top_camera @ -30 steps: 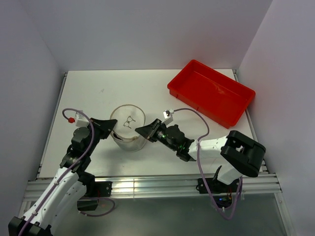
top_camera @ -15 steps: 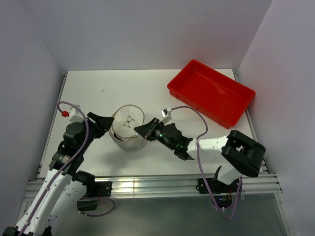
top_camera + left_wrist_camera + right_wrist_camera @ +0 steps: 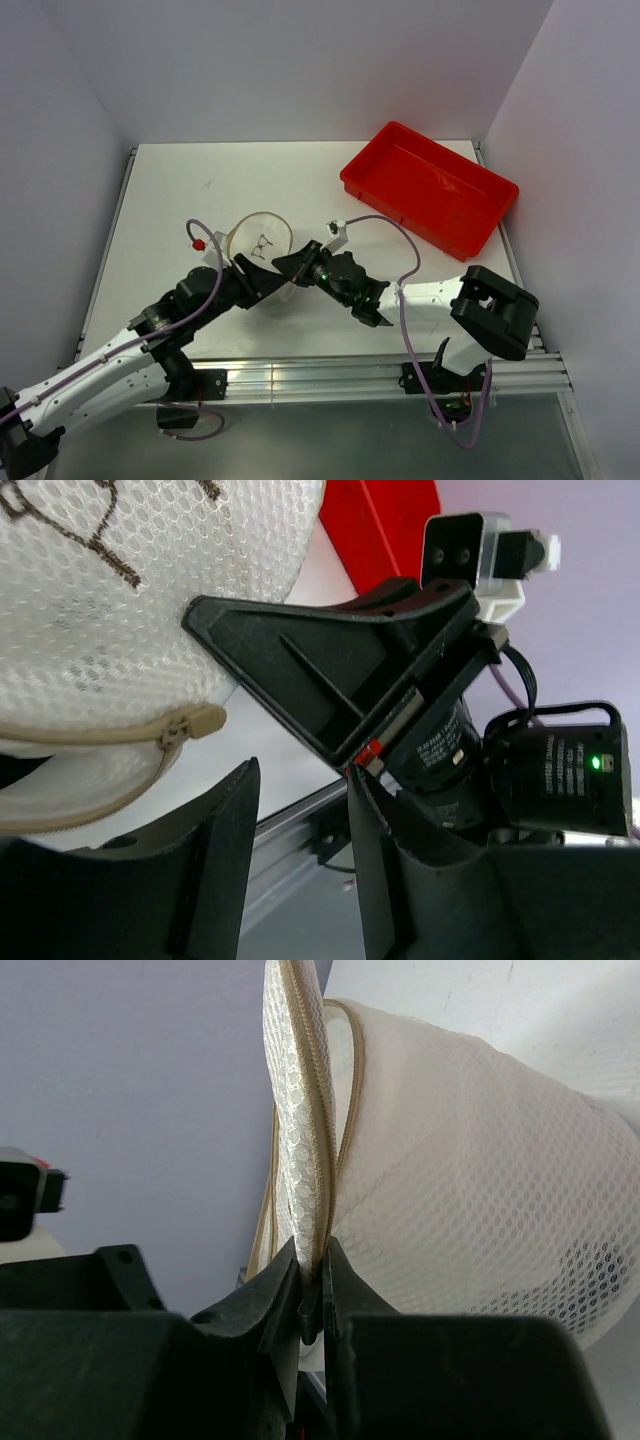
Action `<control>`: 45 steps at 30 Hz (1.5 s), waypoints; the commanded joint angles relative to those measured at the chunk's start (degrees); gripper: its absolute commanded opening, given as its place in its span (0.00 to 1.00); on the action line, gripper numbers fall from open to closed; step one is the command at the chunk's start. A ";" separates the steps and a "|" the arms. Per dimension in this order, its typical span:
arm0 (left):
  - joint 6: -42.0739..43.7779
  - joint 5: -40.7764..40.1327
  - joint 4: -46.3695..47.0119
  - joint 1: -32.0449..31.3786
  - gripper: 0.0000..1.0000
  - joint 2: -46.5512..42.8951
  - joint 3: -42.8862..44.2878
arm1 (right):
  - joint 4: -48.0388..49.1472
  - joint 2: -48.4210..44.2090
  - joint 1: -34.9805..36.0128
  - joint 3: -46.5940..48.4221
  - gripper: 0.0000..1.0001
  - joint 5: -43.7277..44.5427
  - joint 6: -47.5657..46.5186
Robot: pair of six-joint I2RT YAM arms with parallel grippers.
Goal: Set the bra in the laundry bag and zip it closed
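We take this for a robotics lab cell rather than a lived-in room. A left arm (image 3: 100,375) and a right arm (image 3: 430,295), white and black, are bolted to a slotted aluminium rail (image 3: 300,380) at the near edge of a plain white surface (image 3: 300,175). Blank pale walls (image 3: 300,60) box it in on three sides. A small camera block (image 3: 465,550) and a green status light (image 3: 597,763) sit on one wrist. A red plastic tray (image 3: 430,190) and the mesh laundry bag (image 3: 260,235) rest on the surface.

White table (image 3: 250,180) – pale lilac walls (image 3: 300,70) on three sides – aluminium rail (image 3: 300,378) at near edge
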 commanded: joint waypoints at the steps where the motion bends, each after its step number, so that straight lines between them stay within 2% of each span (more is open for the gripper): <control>1: -6.47 -3.07 10.59 -1.39 0.47 2.21 -2.74 | 1.56 -0.32 0.89 2.13 0.00 3.04 -2.22; 3: -7.18 -3.07 14.18 -1.39 0.47 2.83 -3.72 | 1.65 -0.41 1.25 1.87 0.00 3.22 -2.57; 10: -8.33 -7.99 14.29 -1.48 0.44 1.34 -6.45 | 2.79 -1.20 1.51 0.37 0.00 3.74 -3.10; 15: -8.85 -7.91 13.15 -1.48 0.39 1.87 -7.15 | 3.06 -1.82 1.60 -0.42 0.00 4.71 -3.62; 19: -9.12 -9.49 10.87 -1.83 0.40 0.46 -7.77 | 3.15 -2.26 1.60 -0.68 0.00 5.24 -4.15; 28: -9.29 -11.86 7.26 -1.92 0.48 -1.30 -8.03 | 3.23 -2.61 1.69 -0.95 0.00 6.20 -5.21; 41: -8.07 -11.86 7.09 -1.83 0.40 2.75 -7.24 | 2.97 -3.57 2.65 -1.21 0.00 7.96 -7.58; 45: -5.78 -14.14 5.42 -1.83 0.43 3.36 -5.75 | 3.32 -4.01 2.74 -1.47 0.00 7.88 -8.46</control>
